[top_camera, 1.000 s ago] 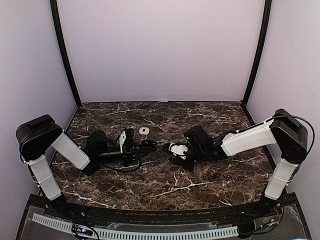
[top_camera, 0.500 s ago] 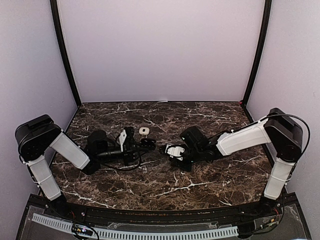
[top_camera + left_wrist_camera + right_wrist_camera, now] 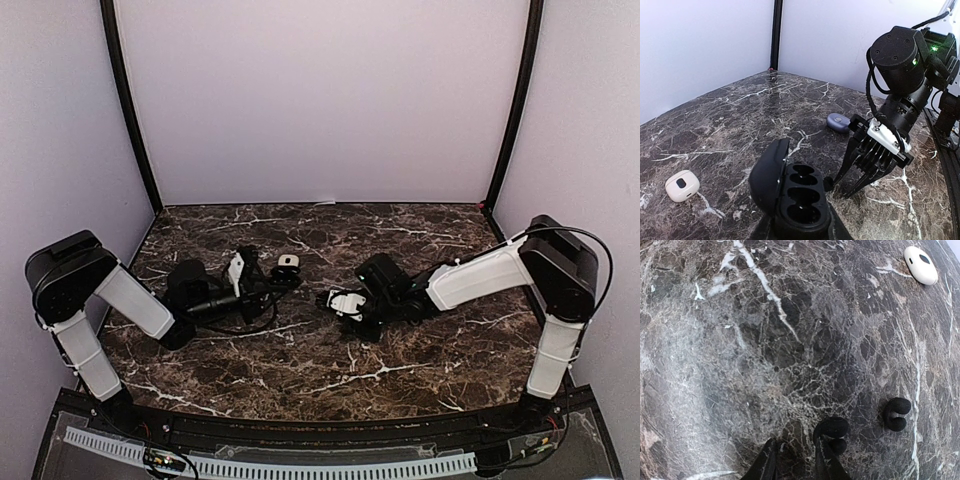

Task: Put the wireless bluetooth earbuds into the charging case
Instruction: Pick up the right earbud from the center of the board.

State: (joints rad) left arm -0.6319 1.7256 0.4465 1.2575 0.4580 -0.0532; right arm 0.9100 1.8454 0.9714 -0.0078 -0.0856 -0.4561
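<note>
— Where are the earbuds?
— Both are out on the marble table, about mid-table. The first earbud, a dark one, sits right at the tip of one finger of the right gripper. The second earbud, also dark, lies near it but apart.
— Is either one gripped?
— No. That gripper's fingers stand a narrow gap apart with only marble between them.
— And the case?
— The black case is clamped in the left gripper. Its lid is tipped open and both wells are bare.
— Any writing or logos?
— The white case, on the table just far of the left gripper, has a dark mark too small to read. A bluish case lies further right, plain as far as I can tell.
— What has changed in the last second?
— The left gripper has carried the black case left and farther away, up close to the white case. The right gripper has slid left and its fingers have parted somewhat.
</note>
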